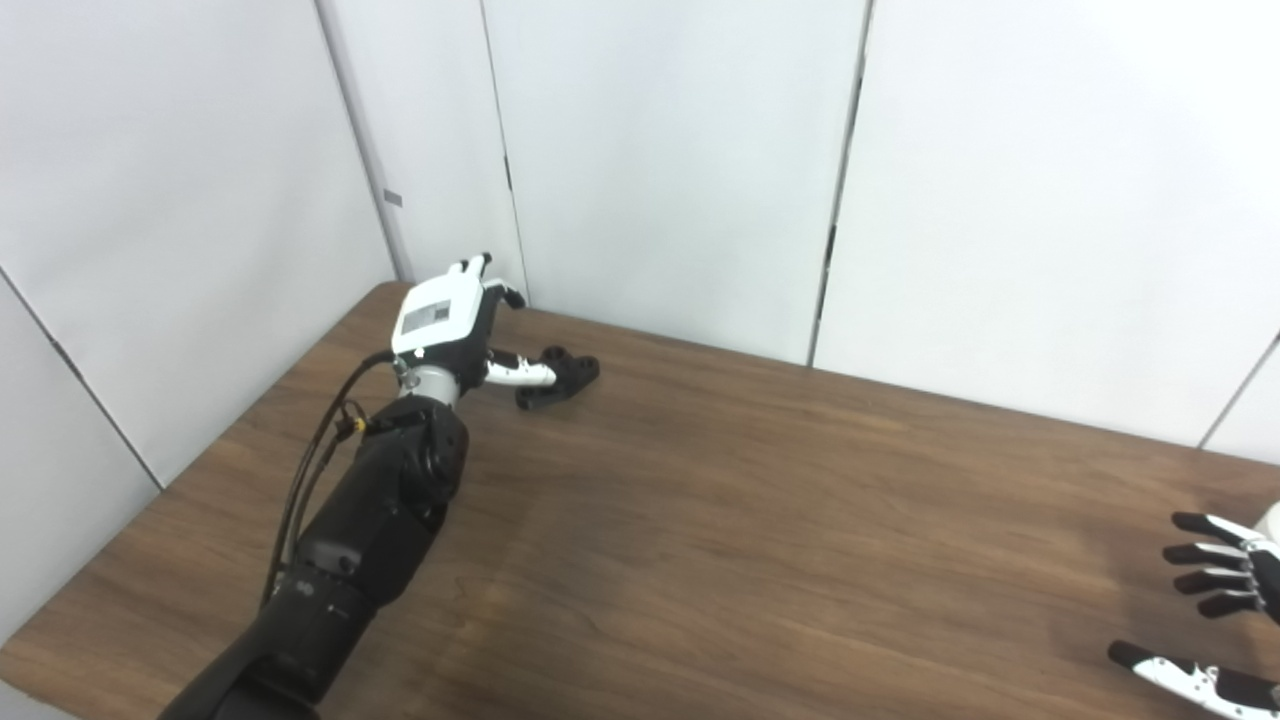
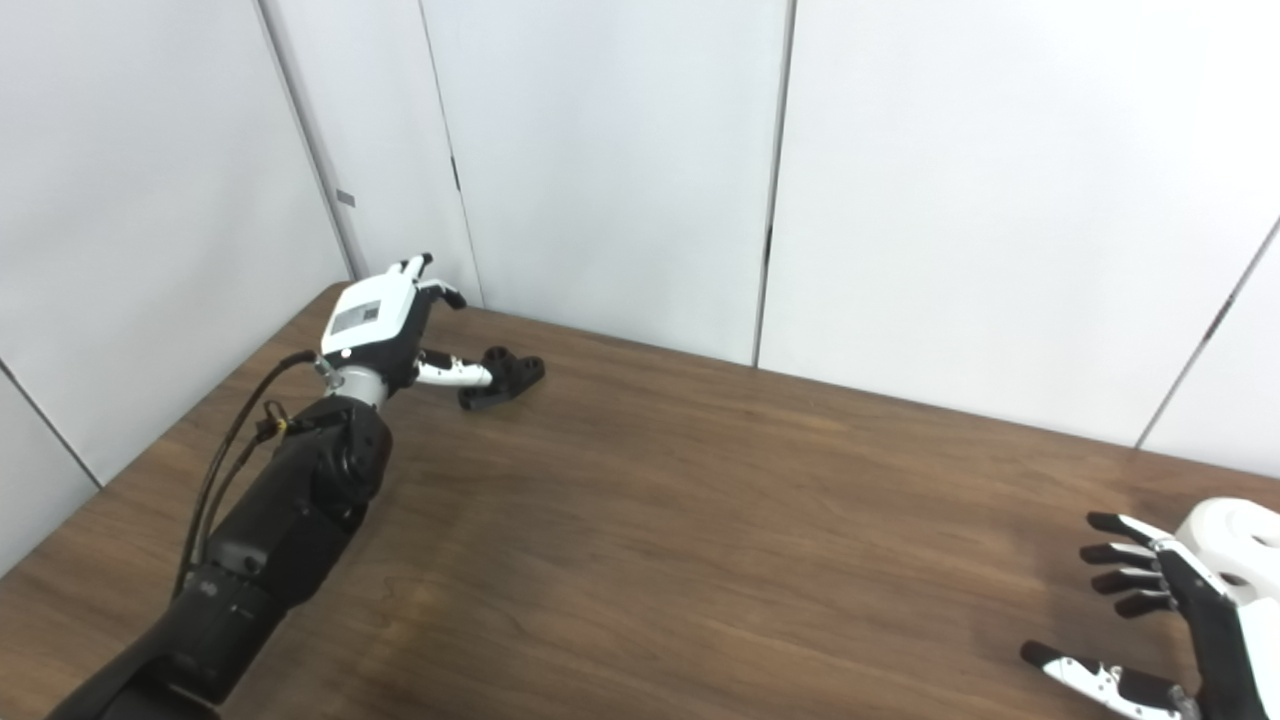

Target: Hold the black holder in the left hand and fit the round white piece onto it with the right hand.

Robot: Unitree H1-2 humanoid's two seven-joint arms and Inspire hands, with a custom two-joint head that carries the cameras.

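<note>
Left eye view: in the upper left of the frame, the left hand (image 1: 447,318) is held open above the counter (image 1: 700,520), its thumb touching the black holder (image 1: 560,376).

Right eye view: at lower right, the right hand (image 2: 1165,620) is spread and grasps nothing; the round white piece (image 2: 1235,535) lies just behind it.

Round white plastic piece (image 2: 1235,535) partly hidden behind right hand (image 2: 1190,625), cut by frame edge, far fingers of left hand (image 1: 447,320) hidden behind its white back
</note>
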